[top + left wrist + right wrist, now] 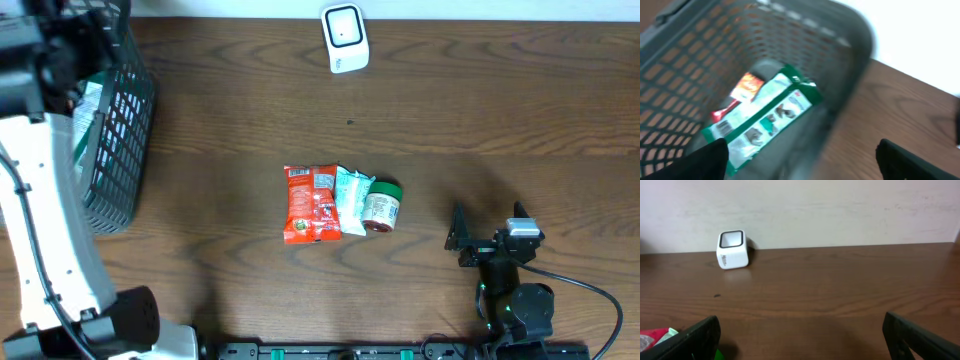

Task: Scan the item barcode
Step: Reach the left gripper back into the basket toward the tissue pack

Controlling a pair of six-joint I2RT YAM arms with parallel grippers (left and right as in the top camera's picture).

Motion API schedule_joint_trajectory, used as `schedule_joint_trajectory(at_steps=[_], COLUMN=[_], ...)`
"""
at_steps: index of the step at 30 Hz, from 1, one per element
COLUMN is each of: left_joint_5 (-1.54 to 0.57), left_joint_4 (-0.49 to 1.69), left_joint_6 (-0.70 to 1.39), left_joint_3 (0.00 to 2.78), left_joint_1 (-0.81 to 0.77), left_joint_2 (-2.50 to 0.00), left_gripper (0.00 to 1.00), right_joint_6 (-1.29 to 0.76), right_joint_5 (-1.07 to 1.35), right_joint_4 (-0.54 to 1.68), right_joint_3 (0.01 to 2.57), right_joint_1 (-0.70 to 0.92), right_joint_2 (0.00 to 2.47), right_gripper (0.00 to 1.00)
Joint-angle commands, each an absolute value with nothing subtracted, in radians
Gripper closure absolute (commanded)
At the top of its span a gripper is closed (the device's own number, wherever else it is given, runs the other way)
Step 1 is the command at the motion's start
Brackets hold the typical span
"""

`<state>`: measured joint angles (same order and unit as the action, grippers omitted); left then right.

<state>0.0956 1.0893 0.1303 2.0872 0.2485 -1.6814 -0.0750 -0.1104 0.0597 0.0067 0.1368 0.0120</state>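
Observation:
In the overhead view the white barcode scanner (345, 38) stands at the table's far edge. Mid-table lie a red snack packet (311, 204), a pale teal packet (351, 200) and a green-lidded jar (382, 207), side by side. My left gripper (800, 165) hangs open over the dark mesh basket (122, 130), nothing between its fingers. Below it in the basket lie a green-and-white packet (762, 120) and a red-orange item (742, 90). My right gripper (485, 240) rests open near the front edge, right of the jar. It faces the far wall.
The basket (685, 65) fills the table's far left corner, with the white left arm (45, 230) running along the left edge. The red packet's corner (650, 337) shows at the lower left of the right wrist view. A pale wall lies behind the table.

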Motion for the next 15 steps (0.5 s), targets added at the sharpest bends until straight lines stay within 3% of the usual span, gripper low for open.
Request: schedule_joint_trajectory(at_steps=[1,9,15], left_joint_5=[-0.011,-0.284,-0.267], left_joint_4=[1.083,1.061,1.068], left_joint_6=[0.125,0.124,0.123], left_joint_3=[2.090,2.089,2.081], left_joint_1=[0.337,0.523,0.567], left_joint_2=[-1.715,-1.798,-1.874], left_gripper=[0.04,0.03,0.02], right_joint_6=[-0.071,-0.071,-0.071], right_joint_5=[-0.122,-0.122,-0.122], right_joint_4=[0.063,0.063,0.063], right_joint_3=[0.006,0.006,0.006], right_joint_1=[0.125,0.125,0.125], right_joint_2=[0.007,0.007,0.007], right_gripper=[0.01,0.01,0.01])
